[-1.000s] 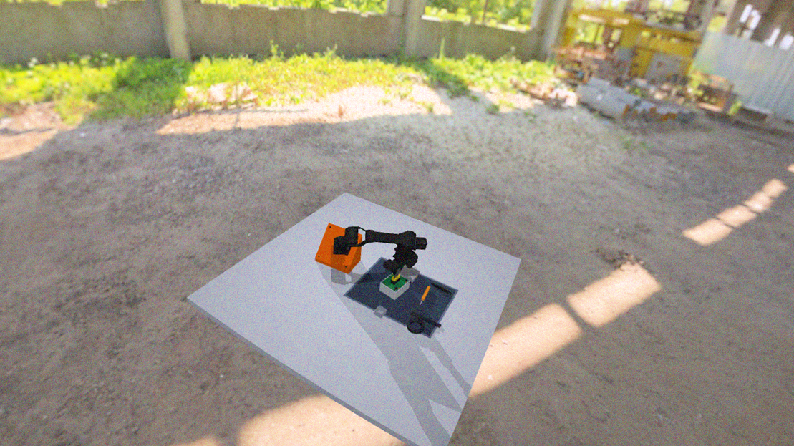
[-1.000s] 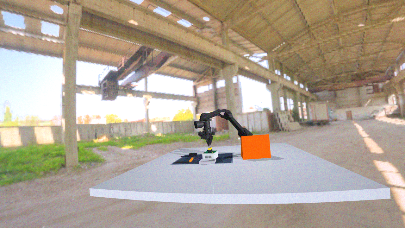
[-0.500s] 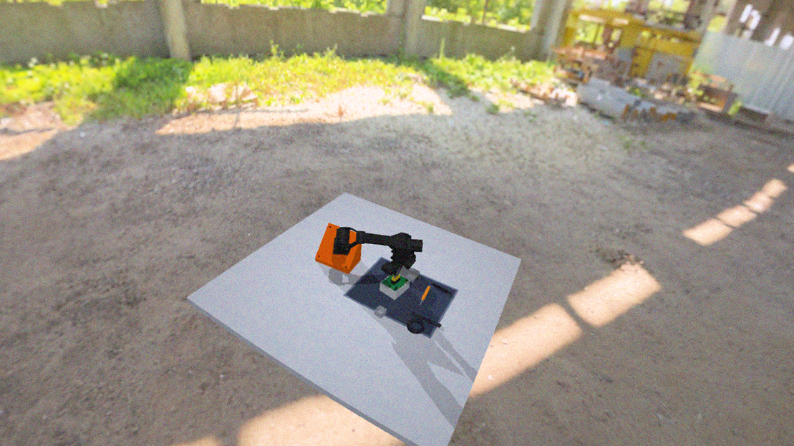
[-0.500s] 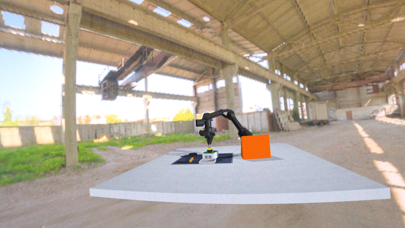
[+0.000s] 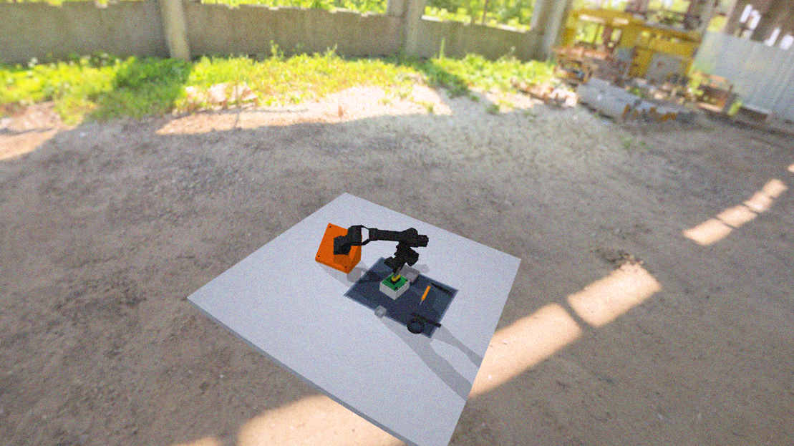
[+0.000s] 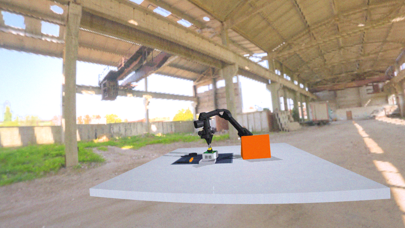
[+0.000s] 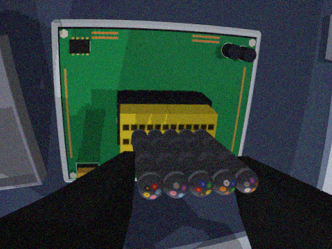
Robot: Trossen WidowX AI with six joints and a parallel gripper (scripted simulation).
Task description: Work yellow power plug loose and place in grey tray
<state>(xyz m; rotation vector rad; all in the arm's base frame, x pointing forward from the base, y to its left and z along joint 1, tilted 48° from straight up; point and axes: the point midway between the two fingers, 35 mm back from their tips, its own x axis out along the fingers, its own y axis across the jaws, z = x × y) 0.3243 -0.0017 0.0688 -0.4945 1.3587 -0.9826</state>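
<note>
The yellow power plug (image 5: 395, 278) (image 6: 209, 149) (image 7: 169, 119) sits at the black socket (image 7: 162, 97) on the green circuit board (image 7: 155, 69) (image 5: 402, 283). Its bundle of dark cables rises toward the wrist camera. In the wrist view the plug's yellow side leans a little out from the socket; how deep it is seated is hidden. My gripper (image 5: 395, 273) (image 6: 209, 145) (image 7: 185, 166) is shut on the plug from both sides, its fingertips partly hidden by the cables. The grey tray (image 7: 34, 149) (image 5: 414, 273) (image 6: 207, 161) lies beside the board's housing, with no plug in it.
A dark mat (image 5: 360, 289) lies under the board. An orange-handled screwdriver (image 5: 425, 293) (image 6: 191, 159), a black roll (image 5: 414, 325) (image 6: 192, 154) and a small grey block (image 5: 379, 311) lie around. A large orange block (image 5: 327, 248) (image 6: 255, 146) stands at the arm's base.
</note>
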